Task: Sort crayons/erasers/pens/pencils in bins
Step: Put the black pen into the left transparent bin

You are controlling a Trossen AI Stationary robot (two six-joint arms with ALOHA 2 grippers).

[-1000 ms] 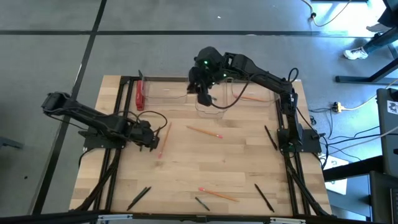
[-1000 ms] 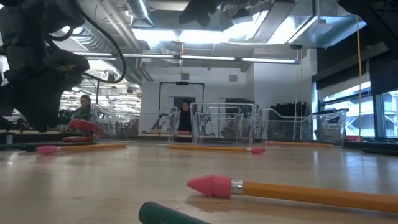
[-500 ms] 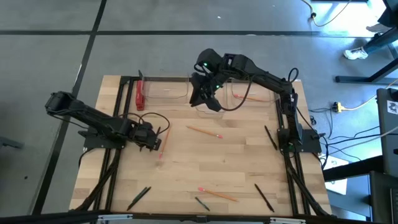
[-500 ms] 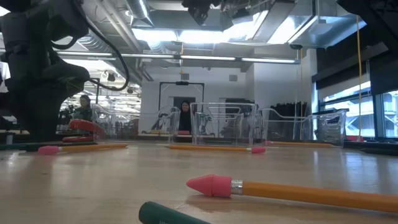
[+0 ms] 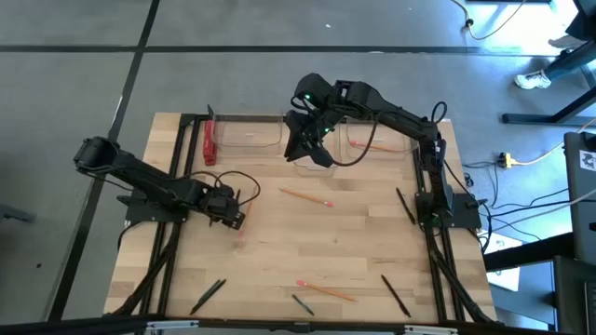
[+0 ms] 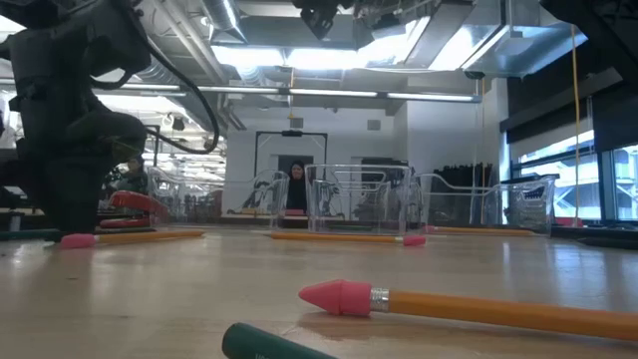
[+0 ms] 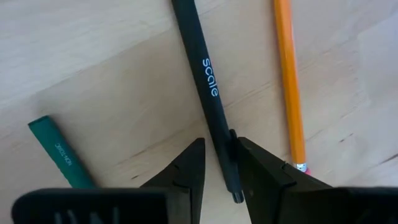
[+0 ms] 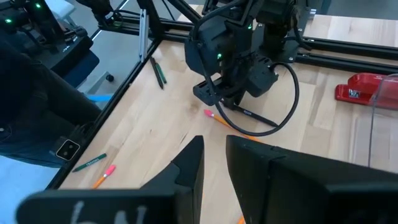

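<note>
My left gripper (image 7: 219,148) is open and points down at the left middle of the table (image 5: 234,208). Its fingertips stand on either side of the near end of a black pen (image 7: 205,87) lying flat on the wood. An orange pencil (image 7: 288,81) and a green crayon (image 7: 60,153) lie beside the pen. My right gripper (image 8: 214,144) hangs open and empty above the middle one (image 5: 315,160) of three clear bins at the far edge. More pencils (image 5: 305,196) (image 5: 326,289), pens (image 5: 404,205) (image 5: 395,295) and a crayon (image 5: 303,304) lie on the table. My left gripper comes at the pen's end (image 7: 229,177) from above, one finger on each long side, lying across the pen. The pen rests flat on the table. Whether a finger (image 7: 255,162) touches the pen, I cannot tell.
A thick red bar (image 5: 209,141) lies by the left bin (image 5: 250,138); the right bin (image 5: 377,140) holds an orange pencil. A dark stick (image 5: 207,296) lies near the front left. Black frame rails (image 5: 182,121) run along the table's sides. Bare wood (image 5: 326,242) lies mid-table.
My left gripper has sunk toward the table and shifted a little toward the right edge, coming down over the pen beside the pencil, and has rolled slightly. My right gripper has stayed above the middle bin while its wrist has turned.
</note>
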